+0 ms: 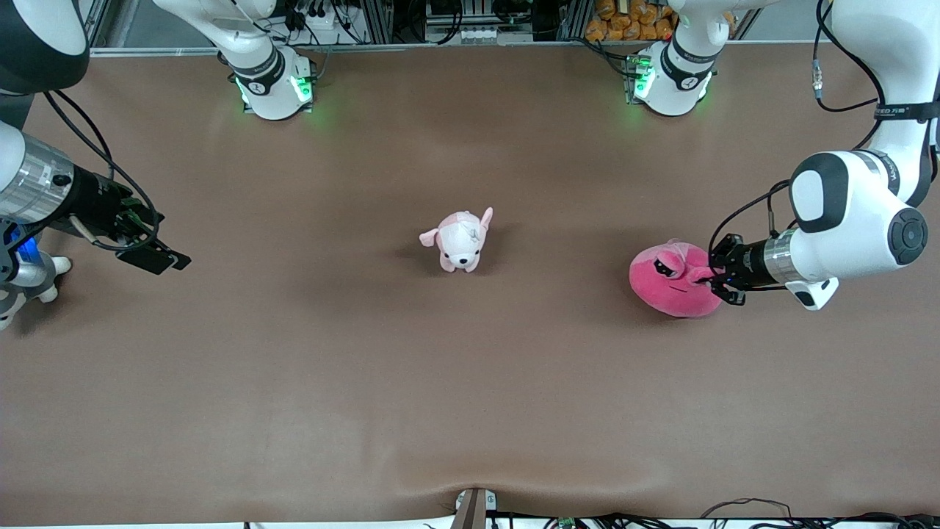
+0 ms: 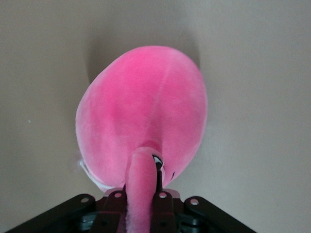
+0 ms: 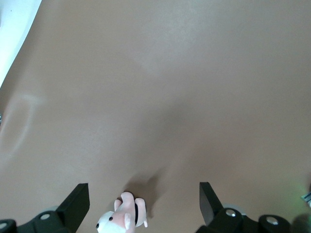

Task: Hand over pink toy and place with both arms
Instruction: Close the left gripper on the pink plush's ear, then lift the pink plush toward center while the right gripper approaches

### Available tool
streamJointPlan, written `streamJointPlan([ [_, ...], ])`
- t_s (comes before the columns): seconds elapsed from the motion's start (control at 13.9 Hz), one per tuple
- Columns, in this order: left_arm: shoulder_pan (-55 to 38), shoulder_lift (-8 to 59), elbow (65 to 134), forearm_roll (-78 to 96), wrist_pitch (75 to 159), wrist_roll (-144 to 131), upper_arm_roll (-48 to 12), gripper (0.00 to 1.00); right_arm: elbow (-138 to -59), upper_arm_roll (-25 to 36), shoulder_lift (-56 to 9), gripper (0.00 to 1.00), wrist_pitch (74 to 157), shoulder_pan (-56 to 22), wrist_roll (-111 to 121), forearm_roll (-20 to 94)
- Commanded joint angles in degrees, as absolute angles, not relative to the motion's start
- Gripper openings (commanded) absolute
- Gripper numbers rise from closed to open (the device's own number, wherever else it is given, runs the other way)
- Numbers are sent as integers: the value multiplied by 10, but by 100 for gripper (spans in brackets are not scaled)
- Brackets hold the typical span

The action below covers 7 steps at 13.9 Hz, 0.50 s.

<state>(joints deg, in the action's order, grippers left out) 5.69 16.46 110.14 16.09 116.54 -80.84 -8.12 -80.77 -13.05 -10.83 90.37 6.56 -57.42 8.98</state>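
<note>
The hot-pink round pink toy (image 1: 675,281) lies toward the left arm's end of the table, its half-lidded eyes facing up. My left gripper (image 1: 723,276) is shut on a fold of it at its edge. In the left wrist view the pink toy (image 2: 143,111) fills the middle, and a strip of its plush is pinched in the left gripper (image 2: 142,194). My right gripper (image 1: 158,257) is open and empty, waiting over the right arm's end of the table. In its own view the right gripper (image 3: 143,204) stands wide apart.
A small pale pink-and-white puppy plush (image 1: 460,241) stands at the table's middle and also shows in the right wrist view (image 3: 121,218). A grey-and-white plush (image 1: 33,283) lies partly hidden under the right arm at the table's end.
</note>
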Motion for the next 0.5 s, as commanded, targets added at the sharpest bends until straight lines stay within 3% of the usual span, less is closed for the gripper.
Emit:
streamJointPlan([
  [0.0, 55, 135, 1104, 176, 1151, -811, -87, 0, -801, -133, -109, 100, 895, 71, -589, 104],
  [0.29, 58, 109, 1086, 207, 1136, -823, -106, 0, -801, -133, -109, 100, 895, 68, -624, 113],
  [0.43, 53, 110, 1046, 238, 1100, -871, -108, 0, -802, -134, -109, 100, 895, 67, -655, 136],
])
